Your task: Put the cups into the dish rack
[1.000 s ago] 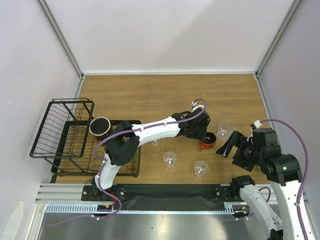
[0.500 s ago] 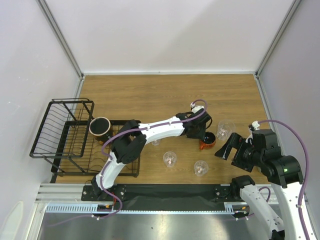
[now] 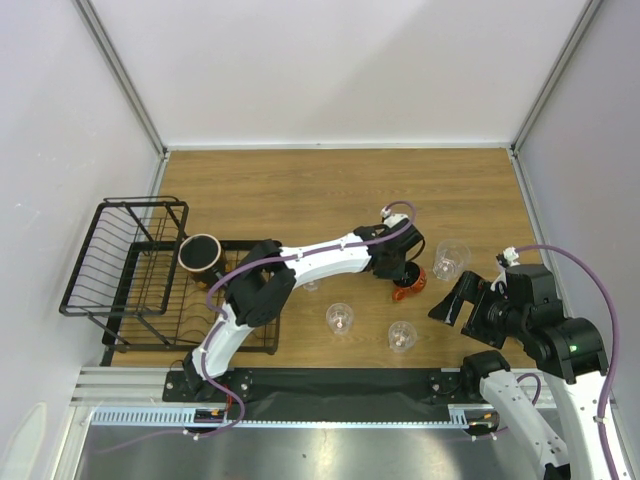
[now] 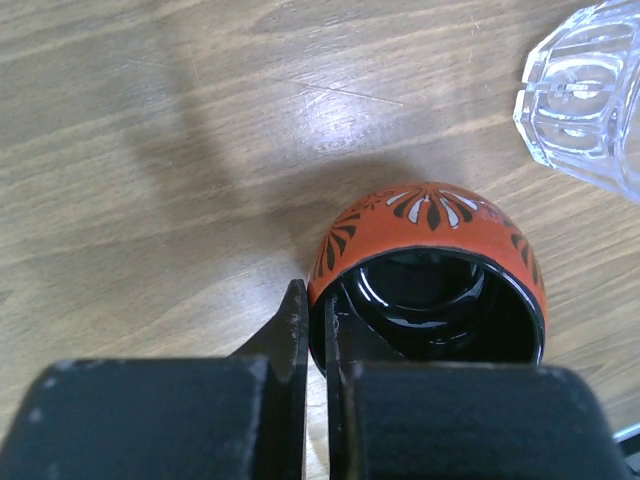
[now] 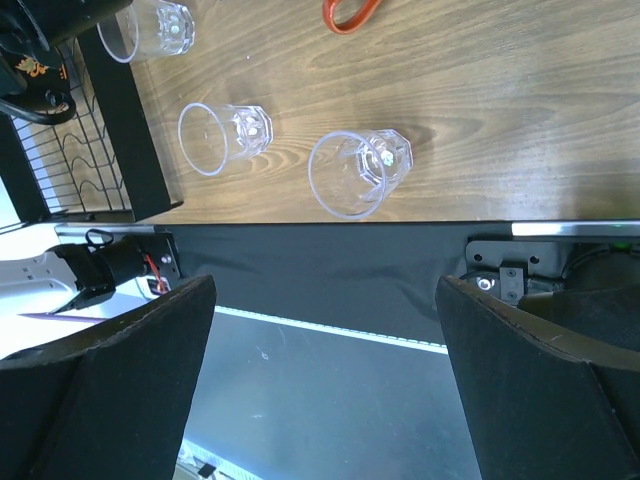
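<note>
A wooden table (image 3: 300,190) seen from above, with two robot arms bolted at its near edge. On the left sits the black wire dish rack (image 3: 150,300), and one dark mug (image 3: 200,252) stands on its flat grid. It is the only cup in the rack that I can see.

The left arm stretches far across to the right. Its pincer (image 4: 315,312) is closed on the orange-red cup (image 4: 430,265): the wrist view shows one finger outside the patterned wall and the other inside the glossy dark interior, the rim pinched between them. The cup is right of the table's centre, well apart from the rack. I cannot tell whether it has left the wood.

Four clear tumblers are not yet loaded. One (image 3: 450,260) stands just beside the orange-red cup, two more (image 3: 340,317) (image 3: 402,336) stand nearer the front edge, and a fourth (image 3: 311,286) is partly hidden under the left arm.

The right pincer (image 3: 452,300) hangs at the right side with its fingers spread wide and nothing between them.

By my judgement the job is at an early stage — one cup racked, one gripped and needing a long carry leftward, four waiting.
</note>
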{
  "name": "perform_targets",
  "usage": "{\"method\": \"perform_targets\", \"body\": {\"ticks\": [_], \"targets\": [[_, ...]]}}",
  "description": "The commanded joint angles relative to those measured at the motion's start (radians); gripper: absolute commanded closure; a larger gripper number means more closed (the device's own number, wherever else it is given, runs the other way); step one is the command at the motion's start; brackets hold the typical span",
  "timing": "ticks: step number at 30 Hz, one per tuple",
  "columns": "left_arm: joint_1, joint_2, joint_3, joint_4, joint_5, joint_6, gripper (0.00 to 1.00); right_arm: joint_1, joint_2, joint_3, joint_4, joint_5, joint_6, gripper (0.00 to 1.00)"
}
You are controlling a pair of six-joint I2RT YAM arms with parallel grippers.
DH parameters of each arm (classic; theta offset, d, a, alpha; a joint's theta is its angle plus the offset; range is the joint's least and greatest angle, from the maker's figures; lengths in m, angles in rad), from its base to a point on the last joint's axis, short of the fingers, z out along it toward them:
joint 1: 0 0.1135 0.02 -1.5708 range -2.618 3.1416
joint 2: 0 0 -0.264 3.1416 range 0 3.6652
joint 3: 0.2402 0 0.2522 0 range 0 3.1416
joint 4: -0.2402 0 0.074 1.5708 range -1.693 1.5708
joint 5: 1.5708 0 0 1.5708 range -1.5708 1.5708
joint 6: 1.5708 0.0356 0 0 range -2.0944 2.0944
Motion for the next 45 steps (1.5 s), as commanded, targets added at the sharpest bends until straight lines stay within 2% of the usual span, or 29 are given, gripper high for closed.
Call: {"method": "perform_targets", "body": {"ticks": [1, 5, 9, 14, 19, 21, 22, 23, 24, 25, 31, 34, 38, 45], "targets": [[0.021, -0.035, 0.047, 0.013, 0.028, -0.007, 1.0, 0.006, -0.009, 0.002, -0.162, -0.016, -0.015, 0.0], [0.054, -0.121, 0.017, 0.027, 0.054, -0.019, 1.0, 0.007, -0.003, 0.016, -0.162, -0.02, -0.021, 0.01], [0.091, -0.258, -0.066, 0.16, 0.15, -0.028, 1.0, 0.007, 0.018, 0.029, -0.144, -0.036, -0.044, 0.03], [0.108, -0.46, -0.177, 0.338, 0.272, -0.062, 1.0, 0.007, 0.064, 0.065, -0.02, -0.103, -0.088, 0.03], [0.128, -0.627, -0.22, 0.364, 0.301, -0.125, 1.0, 0.006, 0.127, 0.091, 0.213, -0.265, -0.089, 0.03], [0.151, -0.745, -0.317, 0.462, 0.318, -0.187, 1.0, 0.007, 0.141, 0.09, 0.36, -0.371, -0.061, 0.03], [0.159, -0.785, -0.426, 0.52, 0.319, -0.273, 1.0, 0.007, 0.15, 0.085, 0.408, -0.397, -0.047, 0.03], [0.165, -0.824, -0.48, 0.653, 0.318, -0.319, 1.0, 0.007, 0.155, 0.084, 0.457, -0.419, -0.036, 0.03], [0.179, -0.862, -0.529, 0.703, 0.316, -0.359, 1.0, 0.007, 0.161, 0.084, 0.544, -0.445, -0.006, 0.03], [0.186, -0.911, -0.568, 0.737, 0.316, -0.426, 1.0, 0.007, 0.179, 0.082, 0.587, -0.488, 0.006, 0.04], [0.213, -1.072, -0.738, 0.814, 0.294, -0.571, 1.0, 0.015, 0.233, 0.056, 0.913, -0.648, 0.15, 0.08], [0.214, -1.117, -0.812, 0.861, 0.254, -0.619, 1.0, 0.032, 0.258, 0.044, 1.034, -0.691, 0.215, 0.11], [0.211, -1.157, -0.919, 0.991, 0.232, -0.698, 1.0, 0.07, 0.279, 0.056, 1.06, -0.665, 0.221, 0.12], [0.17, -1.122, -0.895, 1.032, 0.215, -0.712, 1.0, 0.167, 0.33, 0.055, 1.135, -0.625, 0.269, 0.16]]}}
